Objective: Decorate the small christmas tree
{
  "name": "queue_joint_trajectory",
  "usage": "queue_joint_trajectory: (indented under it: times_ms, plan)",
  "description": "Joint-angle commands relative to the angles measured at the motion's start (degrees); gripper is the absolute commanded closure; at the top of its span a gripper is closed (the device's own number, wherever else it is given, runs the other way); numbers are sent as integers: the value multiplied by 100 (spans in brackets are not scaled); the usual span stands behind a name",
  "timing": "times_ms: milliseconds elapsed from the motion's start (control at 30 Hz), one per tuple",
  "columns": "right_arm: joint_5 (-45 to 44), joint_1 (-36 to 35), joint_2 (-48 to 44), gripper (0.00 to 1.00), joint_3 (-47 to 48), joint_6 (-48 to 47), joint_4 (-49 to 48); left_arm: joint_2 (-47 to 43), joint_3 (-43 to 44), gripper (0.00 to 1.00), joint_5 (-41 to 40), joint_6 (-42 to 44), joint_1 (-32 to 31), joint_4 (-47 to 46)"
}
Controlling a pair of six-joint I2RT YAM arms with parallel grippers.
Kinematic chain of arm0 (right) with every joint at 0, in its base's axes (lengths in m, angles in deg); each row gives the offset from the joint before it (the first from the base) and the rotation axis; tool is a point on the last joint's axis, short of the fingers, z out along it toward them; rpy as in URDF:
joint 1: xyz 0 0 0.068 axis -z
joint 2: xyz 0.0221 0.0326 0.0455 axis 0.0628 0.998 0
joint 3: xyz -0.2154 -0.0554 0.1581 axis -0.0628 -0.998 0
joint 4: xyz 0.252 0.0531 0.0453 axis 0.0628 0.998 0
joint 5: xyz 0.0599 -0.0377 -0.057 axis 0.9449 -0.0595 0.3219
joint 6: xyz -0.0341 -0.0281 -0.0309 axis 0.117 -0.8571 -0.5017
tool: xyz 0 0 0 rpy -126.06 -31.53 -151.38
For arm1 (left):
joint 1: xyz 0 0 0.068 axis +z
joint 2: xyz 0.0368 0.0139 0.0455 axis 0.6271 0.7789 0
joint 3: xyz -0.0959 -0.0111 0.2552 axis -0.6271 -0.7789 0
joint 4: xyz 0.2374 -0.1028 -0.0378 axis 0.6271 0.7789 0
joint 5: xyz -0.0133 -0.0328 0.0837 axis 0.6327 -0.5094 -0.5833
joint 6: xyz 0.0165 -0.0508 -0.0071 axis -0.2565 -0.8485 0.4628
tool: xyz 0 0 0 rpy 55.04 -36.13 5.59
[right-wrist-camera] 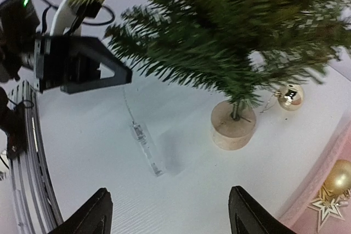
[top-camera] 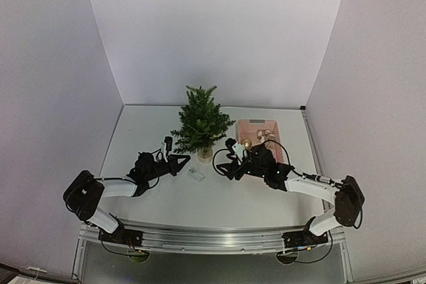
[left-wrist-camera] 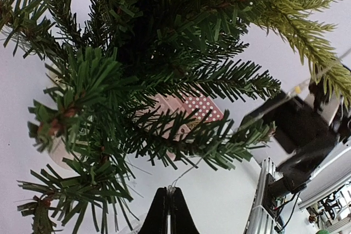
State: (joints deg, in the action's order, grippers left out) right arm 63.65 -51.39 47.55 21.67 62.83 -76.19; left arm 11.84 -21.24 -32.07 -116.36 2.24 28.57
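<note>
The small christmas tree [top-camera: 202, 123], dark green on a pale round base [right-wrist-camera: 234, 125], stands mid-table. My left gripper [left-wrist-camera: 169, 191] is shut on a thin clear wire [left-wrist-camera: 189, 172] that runs up into the lower branches [left-wrist-camera: 164, 69]. In the right wrist view the same wire [right-wrist-camera: 127, 105] drops from the left gripper [right-wrist-camera: 125, 75] to a clear plastic box [right-wrist-camera: 147, 149] lying on the table. My right gripper [right-wrist-camera: 170, 206] is open and holds nothing; it hovers over the table just right of the trunk [top-camera: 225, 163]. A gold bauble [right-wrist-camera: 289, 96] sits beside the base.
A pink dotted basket [top-camera: 274, 126] stands right of the tree, holding a gold ball [right-wrist-camera: 337, 178] and a pale star [right-wrist-camera: 323, 207]. The clear box [top-camera: 196, 173] lies between the two grippers. White walls enclose the table on three sides.
</note>
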Motion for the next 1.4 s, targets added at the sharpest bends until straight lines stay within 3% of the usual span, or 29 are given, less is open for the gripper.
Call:
queue_joint_trajectory:
  times_ms: [0,333,600,667,833,1033,1367]
  plan:
    - [-811,-732,584,28,-451,-1160,-1778,-243,240,100,229,-260,-5,213]
    - [-1002,-1010,3052,21,745,-1181,-2824,-340,152,100,281,-125,-15,270]
    - [-1001,-966,3746,23,1265,-941,-3032,-391,75,100,203,-103,-14,262]
    - [-911,-933,3795,28,1248,-816,-3061,-393,82,100,200,-83,-12,247]
    - [-722,-913,3871,52,1257,-624,-3064,-357,92,100,179,-60,-14,209]
    - [-411,-913,3923,59,1333,-546,-3056,-308,120,100,162,-79,-14,181]
    - [-447,-912,3602,93,1111,-423,-3007,-380,79,100,132,-52,-14,181]
